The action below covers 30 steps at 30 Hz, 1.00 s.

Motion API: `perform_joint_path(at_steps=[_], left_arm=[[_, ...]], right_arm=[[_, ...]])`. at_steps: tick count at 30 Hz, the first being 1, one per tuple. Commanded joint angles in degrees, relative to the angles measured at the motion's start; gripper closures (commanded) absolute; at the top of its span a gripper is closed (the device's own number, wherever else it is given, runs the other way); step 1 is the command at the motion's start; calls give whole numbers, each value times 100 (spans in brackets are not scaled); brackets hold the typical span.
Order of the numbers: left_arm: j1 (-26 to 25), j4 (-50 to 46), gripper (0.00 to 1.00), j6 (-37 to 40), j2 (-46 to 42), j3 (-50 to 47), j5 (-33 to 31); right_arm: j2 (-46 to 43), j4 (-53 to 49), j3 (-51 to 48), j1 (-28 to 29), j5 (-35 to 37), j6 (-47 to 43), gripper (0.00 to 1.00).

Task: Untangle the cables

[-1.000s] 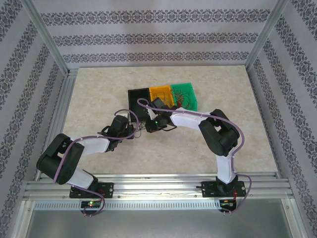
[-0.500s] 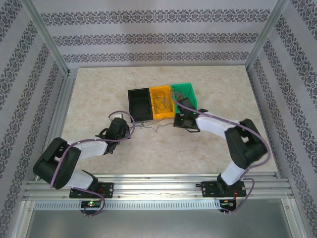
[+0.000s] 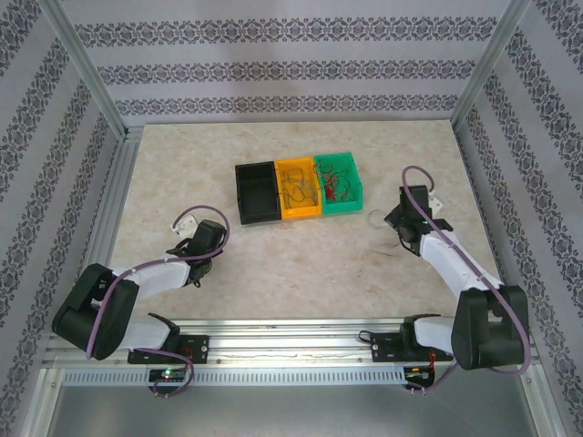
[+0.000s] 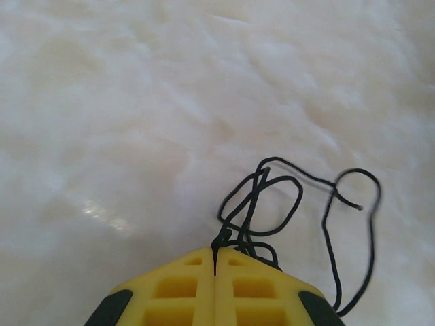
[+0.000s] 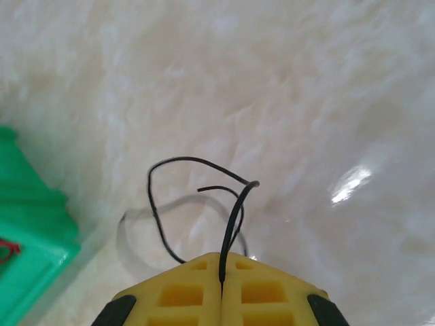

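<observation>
Left wrist: left gripper (image 4: 215,255), yellow ribbed pads pressed together, pinching a tangled bunch of thin dark wire (image 4: 279,159) that loops forward over the pale marbled tabletop (image 4: 136,102). Right wrist: right gripper (image 5: 222,261), pads likewise closed on a curl of thin black wire (image 5: 183,159), near a green plastic bin (image 5: 27,231); the bin's red strand is cut off at the frame edge.

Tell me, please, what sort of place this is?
Probably a robotics lab test cell: a left arm and a right arm bolted to an aluminium rail at a marble-look table, an aluminium-frame enclosure with patterned wall panels, and small plastic bins holding thin cables.
</observation>
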Motion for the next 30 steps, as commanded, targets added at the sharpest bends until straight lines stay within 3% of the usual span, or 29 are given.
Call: perform_joint_path(at_steps=[1,4,8,17,22,30], left_arm=[[125,-1034,100,-1052,-222,92,-671],[163,-844,100,-772,-351,92,-654],[161,-418,100,-134,-277,183,-262],[163,35,100,-584,-58,25,-86],[161,-41,100,-597,42,52,-118],[163,-35,100,-558,-24,-14,-57]], right_arm=[[-370,-182,-86,-386,322,-84,100],[-570,-188,-47,-657,183,-311,100],[-753,-14,116,-462,-135,-816,100],[-1358,250,1502,1495,663,-1596,100],[-701,625,2670,2356,122,-1868,100],[1359,1140,4337,2713,-1718,-1704,100]])
